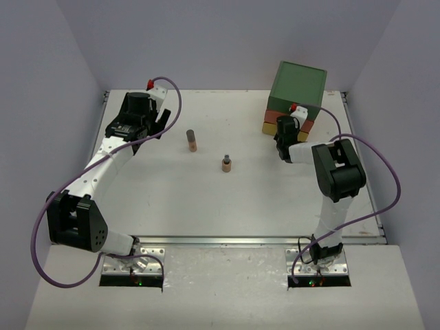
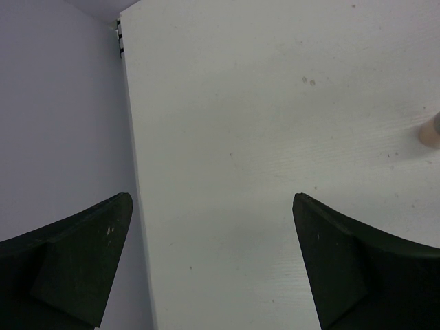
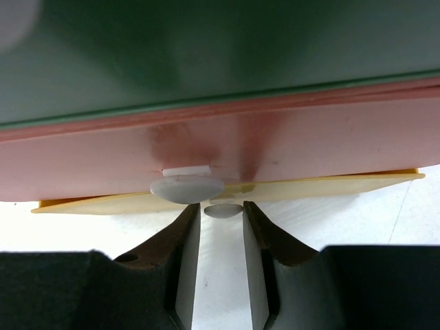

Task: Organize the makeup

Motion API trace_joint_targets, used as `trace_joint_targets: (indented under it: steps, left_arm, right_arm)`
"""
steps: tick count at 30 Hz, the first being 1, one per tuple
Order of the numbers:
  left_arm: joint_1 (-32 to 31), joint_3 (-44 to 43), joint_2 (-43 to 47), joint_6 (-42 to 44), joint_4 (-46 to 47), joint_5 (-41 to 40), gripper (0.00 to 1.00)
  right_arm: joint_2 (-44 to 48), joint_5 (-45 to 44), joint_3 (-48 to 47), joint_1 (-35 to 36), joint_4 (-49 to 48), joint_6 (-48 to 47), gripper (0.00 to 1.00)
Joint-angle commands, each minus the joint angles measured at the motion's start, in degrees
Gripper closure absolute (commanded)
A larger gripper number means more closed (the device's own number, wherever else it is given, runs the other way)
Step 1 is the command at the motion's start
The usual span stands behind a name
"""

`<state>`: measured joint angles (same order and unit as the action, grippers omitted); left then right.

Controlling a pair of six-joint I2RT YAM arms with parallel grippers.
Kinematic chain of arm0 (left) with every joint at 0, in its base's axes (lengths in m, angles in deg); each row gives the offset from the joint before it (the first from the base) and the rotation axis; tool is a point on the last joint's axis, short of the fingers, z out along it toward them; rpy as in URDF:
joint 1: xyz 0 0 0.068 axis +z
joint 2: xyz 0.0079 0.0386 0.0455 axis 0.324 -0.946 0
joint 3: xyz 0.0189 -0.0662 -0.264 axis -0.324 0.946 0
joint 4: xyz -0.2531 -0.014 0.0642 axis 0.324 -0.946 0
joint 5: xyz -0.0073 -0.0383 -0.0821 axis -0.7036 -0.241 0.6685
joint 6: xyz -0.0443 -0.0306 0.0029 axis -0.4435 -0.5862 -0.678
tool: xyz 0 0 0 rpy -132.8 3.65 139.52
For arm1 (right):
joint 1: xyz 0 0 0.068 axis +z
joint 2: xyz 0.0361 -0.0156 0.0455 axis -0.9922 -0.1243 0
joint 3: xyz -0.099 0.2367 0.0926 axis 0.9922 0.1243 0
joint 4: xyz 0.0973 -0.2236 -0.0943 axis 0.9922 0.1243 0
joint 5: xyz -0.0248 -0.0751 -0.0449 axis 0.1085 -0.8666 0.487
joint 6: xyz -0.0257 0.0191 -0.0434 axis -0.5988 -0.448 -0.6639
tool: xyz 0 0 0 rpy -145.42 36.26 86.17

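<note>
Two tan-brown makeup tubes stand on the white table: one (image 1: 192,141) left of centre and a shorter one (image 1: 226,163) at the centre. The tip of one tube (image 2: 430,130) shows at the right edge of the left wrist view. My left gripper (image 1: 162,122) (image 2: 213,206) is open and empty, over the table's far left edge by the wall. My right gripper (image 1: 284,135) (image 3: 221,210) is at the front of the drawer box (image 1: 297,96). Its fingers are closed narrowly around the small grey knob (image 3: 223,210) of the yellow bottom drawer (image 3: 330,185). No bottles or palettes are in view.
The drawer box has a green top, a pink-orange middle drawer (image 3: 309,144) with a larger grey knob (image 3: 187,187), and the yellow drawer below. It stands at the far right of the table (image 1: 206,206). Purple walls enclose the table on three sides.
</note>
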<state>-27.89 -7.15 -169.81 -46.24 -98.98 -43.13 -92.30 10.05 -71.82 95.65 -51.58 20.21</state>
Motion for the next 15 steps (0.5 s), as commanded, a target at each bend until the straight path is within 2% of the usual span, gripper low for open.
trace_joint_targets:
  steps: [1,8,10,12,15]
  left_arm:
    - [0.89,-0.31,1.98,0.36,2.38,-0.83,0.00]
    - [1.07,0.41,2.35,0.61,2.47,-0.98,0.00]
    - [1.07,0.59,2.35,0.71,2.51,-0.99,0.00]
    - [1.07,0.62,2.41,0.68,2.65,-0.90,0.00]
    - [1.07,0.50,2.44,0.52,2.73,-0.80,0.00]
  right_arm:
    - [-0.29,-0.83,-2.62,-0.58,-2.30,-2.65,0.72]
    - [-0.10,-0.64,-2.07,-0.92,-2.47,-2.15,0.79]
    - [0.12,-0.38,-1.66,-1.01,-2.47,-1.84,0.84]
    - [0.55,-0.06,-1.00,-0.92,-2.47,-1.41,0.93]
    - [1.30,0.36,0.28,-1.01,-2.47,-0.85,0.98]
